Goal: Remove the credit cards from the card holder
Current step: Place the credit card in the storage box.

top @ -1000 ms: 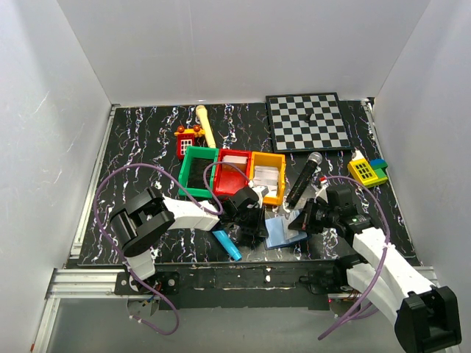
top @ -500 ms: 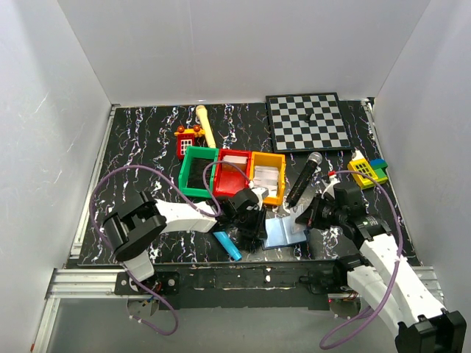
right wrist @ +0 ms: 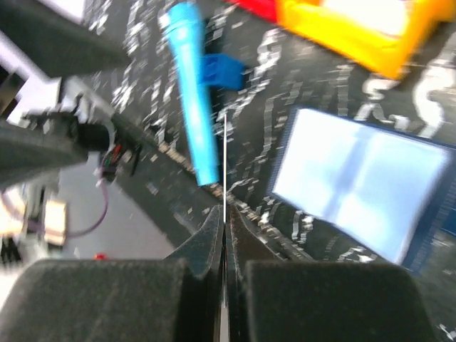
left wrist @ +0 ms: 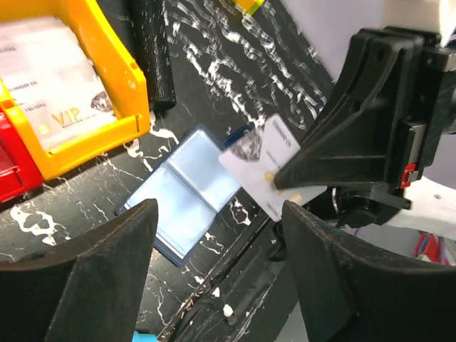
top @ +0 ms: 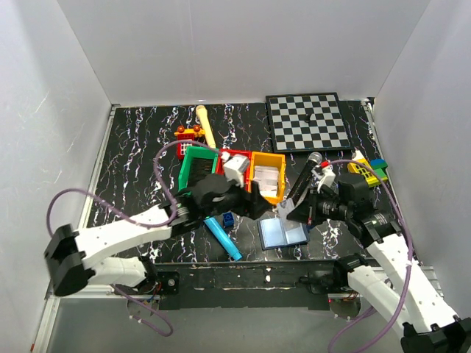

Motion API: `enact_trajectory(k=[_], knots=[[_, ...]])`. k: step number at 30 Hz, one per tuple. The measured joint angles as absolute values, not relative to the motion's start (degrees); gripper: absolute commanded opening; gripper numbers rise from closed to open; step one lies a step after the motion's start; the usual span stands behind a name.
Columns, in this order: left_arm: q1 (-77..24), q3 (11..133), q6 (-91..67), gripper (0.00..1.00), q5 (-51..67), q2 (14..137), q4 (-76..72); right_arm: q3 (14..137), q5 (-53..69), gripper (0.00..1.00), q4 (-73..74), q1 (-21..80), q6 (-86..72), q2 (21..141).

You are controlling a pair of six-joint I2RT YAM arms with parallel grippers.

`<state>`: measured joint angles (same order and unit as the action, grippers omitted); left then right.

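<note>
The card holder (top: 283,234) lies open and flat near the table's front edge, its light blue pockets facing up, and it also shows in the wrist views (left wrist: 187,198) (right wrist: 362,191). My right gripper (top: 296,211) (right wrist: 225,214) is well above and behind it, shut on a white credit card (left wrist: 265,169) that appears edge-on as a thin line (right wrist: 225,160). My left gripper (top: 254,204) (left wrist: 221,274) hangs open over the table in front of the bins, nothing between its fingers (left wrist: 85,278). More credit cards (left wrist: 53,78) lie in the yellow bin (top: 255,184).
A green bin (top: 193,176) and a red bin (top: 237,154) stand beside the yellow one. A cyan toy microphone (top: 223,237) and a blue brick (top: 228,218) lie left of the card holder. A black microphone (top: 305,175), chessboard (top: 307,121) and yellow toy phone (top: 363,170) lie behind.
My left gripper has opened, let go of the card holder and drawn back toward the bins. The right gripper has pulled a card up and away. The holder now lies flat.
</note>
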<state>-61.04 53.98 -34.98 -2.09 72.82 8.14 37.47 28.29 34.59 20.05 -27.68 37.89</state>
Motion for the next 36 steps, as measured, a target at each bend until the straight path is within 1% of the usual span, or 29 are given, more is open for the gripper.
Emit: enact_trajectory(k=[1, 3, 5, 7, 9, 14, 20, 22, 24, 28, 32, 33, 34, 35, 36], knots=[[-60.9, 51.6, -34.2, 0.8, -2.5, 69.9, 5.9, 38.1, 30.3, 0.01, 34.2, 21.4, -27.0, 38.1], [-59.8, 45.8, -32.8, 0.84, -0.9, 63.4, 1.6, 39.7, 34.7, 0.01, 34.0, 25.3, -25.3, 39.4], [-57.5, 41.3, -32.0, 0.84, 4.6, 58.4, -1.5, 42.1, 39.0, 0.01, 34.0, 30.5, -23.7, 41.2], [-54.3, 39.6, -31.4, 0.84, 11.3, 56.0, -2.9, 44.4, 42.6, 0.01, 33.9, 35.7, -22.2, 43.3], [-51.5, 39.4, -30.9, 0.81, 18.1, 55.6, -5.3, 45.8, 44.9, 0.01, 33.5, 39.8, -21.6, 44.4], [-50.1, 37.9, -30.9, 0.67, 32.2, 55.7, -11.4, 47.3, 47.6, 0.01, 32.2, 43.2, -20.8, 45.9], [-50.1, 37.4, -32.1, 0.64, 44.1, 57.7, -16.3, 47.6, 48.2, 0.01, 31.1, 43.8, -20.7, 48.1], [-50.1, 36.4, -32.7, 0.59, 46.5, 57.7, -17.9, 47.6, 48.2, 0.01, 31.0, 43.9, -20.7, 48.5], [-50.1, 36.1, -33.1, 0.5, 48.4, 58.1, -18.3, 47.6, 48.2, 0.01, 30.8, 44.0, -20.7, 48.8], [-50.6, 36.1, -33.3, 0.38, 51.0, 60.3, -19.4, 48.5, 48.5, 0.01, 30.0, 44.2, -20.7, 49.3], [-51.2, 36.1, -33.6, 0.05, 52.9, 62.6, -19.8, 49.8, 48.9, 0.01, 29.5, 44.8, -20.6, 49.5], [-51.4, 36.1, -33.7, 0.0, 53.3, 63.1, -20.0, 49.9, 49.0, 0.01, 29.4, 45.1, -20.6, 49.5], [-51.5, 36.1, -33.8, 0.0, 53.9, 63.5, -20.5, 50.0, 48.8, 0.01, 29.6, 45.1, -20.4, 49.5], [-51.5, 36.1, -34.0, 0.0, 54.3, 63.7, -21.0, 50.0, 48.6, 0.06, 29.9, 45.1, -20.3, 49.5], [-51.6, 36.1, -34.1, 0.0, 54.5, 63.8, -21.3, 50.0, 48.6, 0.24, 30.0, 45.1, -20.3, 49.6]])
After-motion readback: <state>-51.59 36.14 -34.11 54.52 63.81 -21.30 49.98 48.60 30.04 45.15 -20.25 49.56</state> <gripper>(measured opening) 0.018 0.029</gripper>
